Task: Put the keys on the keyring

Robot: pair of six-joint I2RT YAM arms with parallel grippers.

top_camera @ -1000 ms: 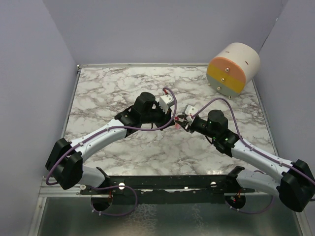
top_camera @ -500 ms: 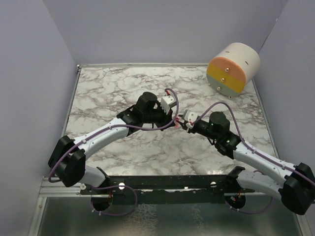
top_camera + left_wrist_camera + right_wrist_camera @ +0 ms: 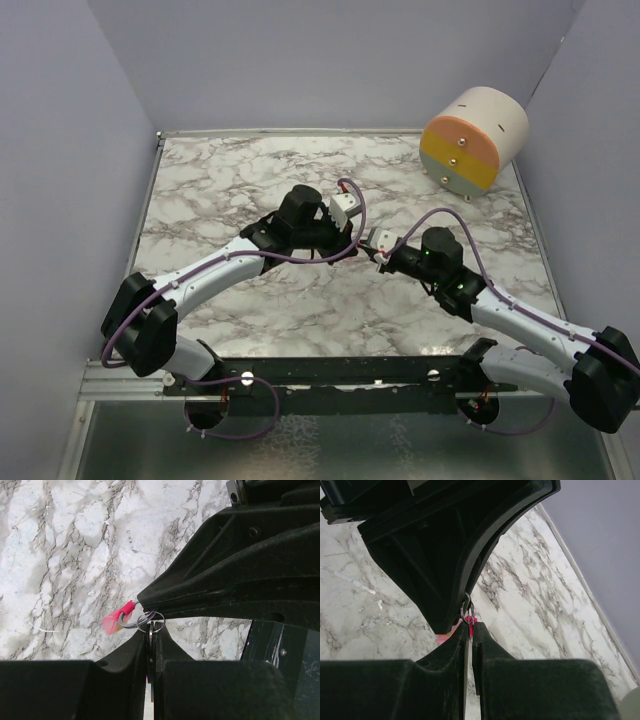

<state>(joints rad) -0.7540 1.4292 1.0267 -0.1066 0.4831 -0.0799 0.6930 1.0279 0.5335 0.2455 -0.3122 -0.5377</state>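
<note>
Pink keyring (image 3: 117,621) hangs btw both claws, above the marble table (image 3: 230,180): threading step, not done yet.
On the tag end the right gripper (image 3: 470,630) looks clamped, jaws down to a slit. The left gripper (image 3: 150,636) is closed too, tip to tip w/ the other, right at the metal ring (image 3: 467,611); what it pinches, can't tell. No clear sight of the key, poss. edge-on in the left slit, too thin to say. Next move, my call: a tiny nudge to work the key hole onto the ring's split end w/o losing either pinch; a slip drops the lot. Container: drum (image 3: 475,135) on its side at the far right corner, front closed, contents hidden, well apart from the action.
</note>
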